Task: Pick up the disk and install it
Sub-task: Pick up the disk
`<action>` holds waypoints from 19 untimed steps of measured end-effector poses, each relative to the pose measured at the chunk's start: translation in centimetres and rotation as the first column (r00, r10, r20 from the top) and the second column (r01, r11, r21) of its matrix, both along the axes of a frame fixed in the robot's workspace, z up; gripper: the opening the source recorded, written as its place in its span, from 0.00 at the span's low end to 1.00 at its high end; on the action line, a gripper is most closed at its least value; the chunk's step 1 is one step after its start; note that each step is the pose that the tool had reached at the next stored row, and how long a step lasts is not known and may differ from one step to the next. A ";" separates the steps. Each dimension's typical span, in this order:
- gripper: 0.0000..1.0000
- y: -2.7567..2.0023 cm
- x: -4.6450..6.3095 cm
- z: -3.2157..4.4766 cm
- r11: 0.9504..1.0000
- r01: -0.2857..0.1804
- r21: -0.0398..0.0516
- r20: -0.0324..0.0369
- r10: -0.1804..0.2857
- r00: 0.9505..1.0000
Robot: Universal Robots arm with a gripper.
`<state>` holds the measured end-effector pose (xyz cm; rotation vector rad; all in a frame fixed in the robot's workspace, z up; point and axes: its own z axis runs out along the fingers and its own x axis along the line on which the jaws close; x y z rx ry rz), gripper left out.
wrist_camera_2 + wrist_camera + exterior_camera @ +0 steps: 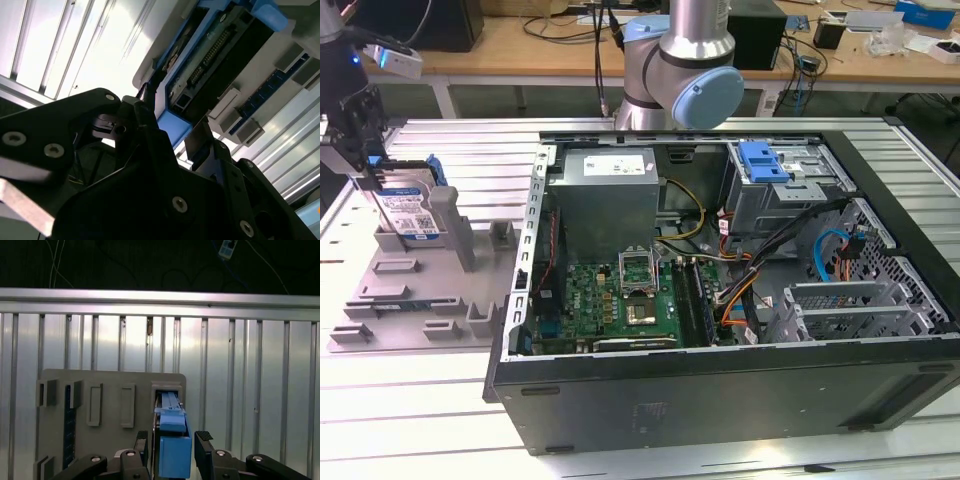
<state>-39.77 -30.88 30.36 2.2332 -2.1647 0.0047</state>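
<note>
Ribbed aluminium bench [410,420], with an open computer case [720,400] toward the exterior view's right. Grey tray [410,300] with posts sits toward that view's left. The disk [408,212] stands on edge in a tray slot, label face showing, blue carrier around it.

Gripper [172,439] sits directly over the disk. Fingers [141,442] are spread, one on each broad face, with a narrow gap showing on at least one side. Not clamped on it yet.

Handling, as a judgement: rigid, dense for its size, shock-sensitive. Bare metal faces are likely slick, and the plastic carrier may flex slightly. Best hold is across the two flat faces near the upper edge, squarely, clear of the connector end [210,52].
</note>
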 end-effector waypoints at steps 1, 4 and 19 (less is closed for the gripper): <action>0.50 0.00 0.0 -0.04 1.000 0.000 0.000 0.000 0.000 1.000; 0.50 0.00 0.0 -0.14 1.000 0.000 0.000 0.000 0.000 1.000; 0.48 -0.01 0.0 -0.30 1.000 0.000 0.000 0.000 0.000 1.000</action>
